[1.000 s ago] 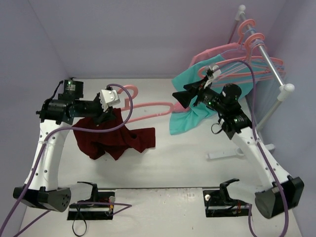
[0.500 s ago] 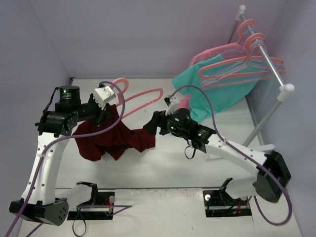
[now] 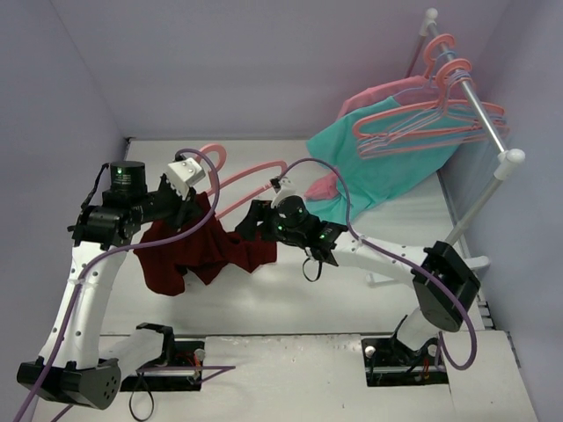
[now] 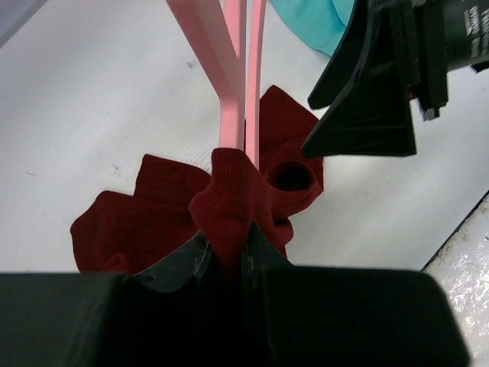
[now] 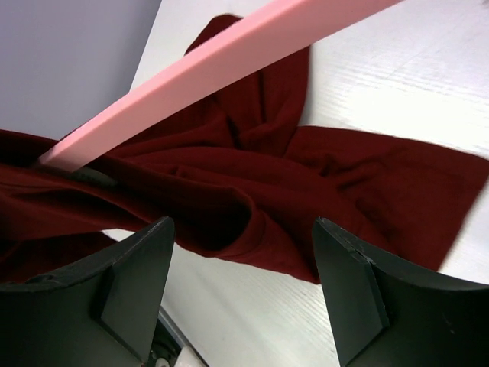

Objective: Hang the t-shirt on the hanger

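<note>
the left gripper point(image 4: 229, 256) pinched the t-shirt point(image 4: 252, 183) up against the hanger point(image 4: 233, 69) — seemingly so the right gripper point(image 5: 241, 229), fingers spread wide, could catch the hanging cloth.

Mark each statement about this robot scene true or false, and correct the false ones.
1. The left gripper pinches the t-shirt, with the hanger rising from the fold. True.
2. The right gripper is shut on the hanger. False: its jaws are wide open and hold nothing.
3. The teal garment lies under the t-shirt. False: it hangs by the rail on the right, apart from the t-shirt.
4. Spare hangers hang on the rail. True.
</note>
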Action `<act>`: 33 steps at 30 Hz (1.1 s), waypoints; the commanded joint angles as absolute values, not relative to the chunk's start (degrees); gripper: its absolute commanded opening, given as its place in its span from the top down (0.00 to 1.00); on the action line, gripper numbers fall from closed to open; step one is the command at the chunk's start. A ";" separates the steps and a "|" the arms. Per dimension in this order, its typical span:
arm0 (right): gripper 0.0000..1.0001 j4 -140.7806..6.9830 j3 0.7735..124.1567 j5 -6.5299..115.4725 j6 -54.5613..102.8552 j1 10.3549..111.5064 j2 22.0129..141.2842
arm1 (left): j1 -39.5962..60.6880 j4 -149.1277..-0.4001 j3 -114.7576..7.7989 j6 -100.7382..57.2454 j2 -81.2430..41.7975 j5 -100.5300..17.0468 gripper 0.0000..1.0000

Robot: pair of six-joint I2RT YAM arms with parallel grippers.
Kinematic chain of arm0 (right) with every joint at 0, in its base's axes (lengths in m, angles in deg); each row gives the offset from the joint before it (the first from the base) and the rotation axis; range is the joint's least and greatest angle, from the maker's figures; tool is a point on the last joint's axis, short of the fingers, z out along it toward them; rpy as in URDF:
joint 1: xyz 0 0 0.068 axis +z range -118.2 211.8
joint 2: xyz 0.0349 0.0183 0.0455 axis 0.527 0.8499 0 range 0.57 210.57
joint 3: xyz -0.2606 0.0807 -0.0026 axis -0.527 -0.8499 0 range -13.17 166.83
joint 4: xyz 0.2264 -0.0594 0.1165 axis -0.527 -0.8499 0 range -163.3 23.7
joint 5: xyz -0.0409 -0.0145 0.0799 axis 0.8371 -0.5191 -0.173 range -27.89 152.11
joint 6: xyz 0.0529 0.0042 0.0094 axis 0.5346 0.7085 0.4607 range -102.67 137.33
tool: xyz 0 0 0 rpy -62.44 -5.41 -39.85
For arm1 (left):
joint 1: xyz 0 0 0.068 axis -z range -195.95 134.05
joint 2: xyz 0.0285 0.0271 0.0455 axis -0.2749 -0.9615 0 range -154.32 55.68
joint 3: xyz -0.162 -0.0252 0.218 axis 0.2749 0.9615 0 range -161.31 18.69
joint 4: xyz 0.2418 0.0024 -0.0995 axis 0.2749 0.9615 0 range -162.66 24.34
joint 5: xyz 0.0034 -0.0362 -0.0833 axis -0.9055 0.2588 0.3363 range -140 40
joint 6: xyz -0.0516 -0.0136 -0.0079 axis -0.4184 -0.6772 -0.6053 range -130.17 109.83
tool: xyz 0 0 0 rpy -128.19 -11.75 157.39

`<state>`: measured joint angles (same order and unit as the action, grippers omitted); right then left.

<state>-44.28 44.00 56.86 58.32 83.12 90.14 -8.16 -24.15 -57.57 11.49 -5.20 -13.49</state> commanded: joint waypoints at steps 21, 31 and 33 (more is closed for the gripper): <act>0.45 -36.03 51.08 42.97 58.82 85.55 103.66 | -6.64 -30.30 -54.48 10.92 -3.12 -12.34 1.00; 1.00 -36.25 47.97 42.03 56.34 85.23 101.66 | -6.29 -30.30 -54.21 11.41 -2.36 -12.87 1.00; 1.00 -37.20 46.84 43.74 55.23 84.70 100.38 | -6.29 -30.21 -54.35 11.32 -2.14 -12.87 1.00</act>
<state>-39.76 47.89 42.25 57.60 85.11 104.63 -6.89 -26.30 -53.67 10.76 -3.95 -14.10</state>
